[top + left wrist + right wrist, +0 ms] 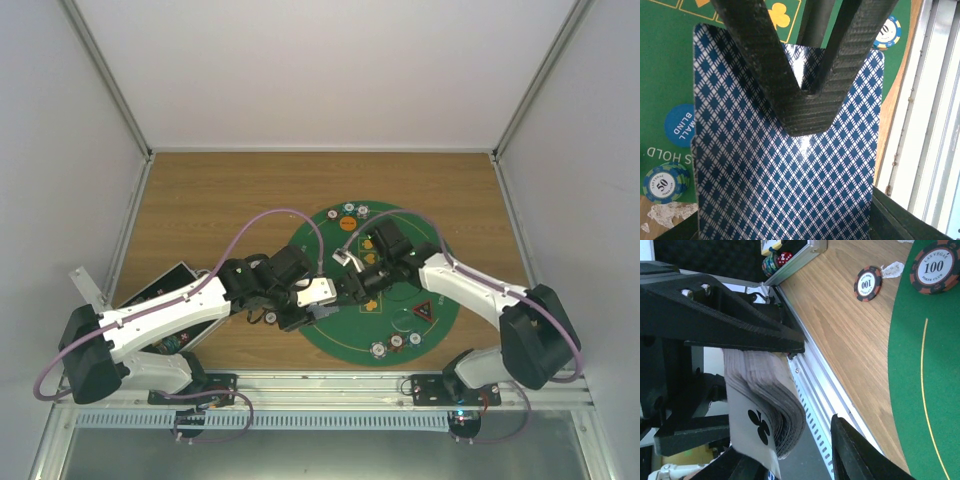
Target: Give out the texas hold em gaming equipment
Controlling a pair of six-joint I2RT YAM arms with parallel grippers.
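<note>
Although well advanced on chips and markers, lacks any dealt card, judging by the layout.

Placed, by appearance: far chip group (347,210) and orange disc (347,224) at the far rim of the green mat (340,345); near chip group (397,341) at its near rim; triangle marker (424,312) on its near-right part; blue disc (680,125) on the mat near its edge.

Unsettled: stray chip (867,283) on bare wood just off the mat.

Outstanding: dealing.

Deck of cards (785,190) suspended above the mat's left edge, clamped in the left gripper (312,296).

Right gripper (343,288) at the deck's free end, jaws parted, not yet closed on the outermost card (757,425), a club.

Black case (165,290) beyond the mat's left side, some chips inside.

Expect single-card transfers to each seat.
</note>
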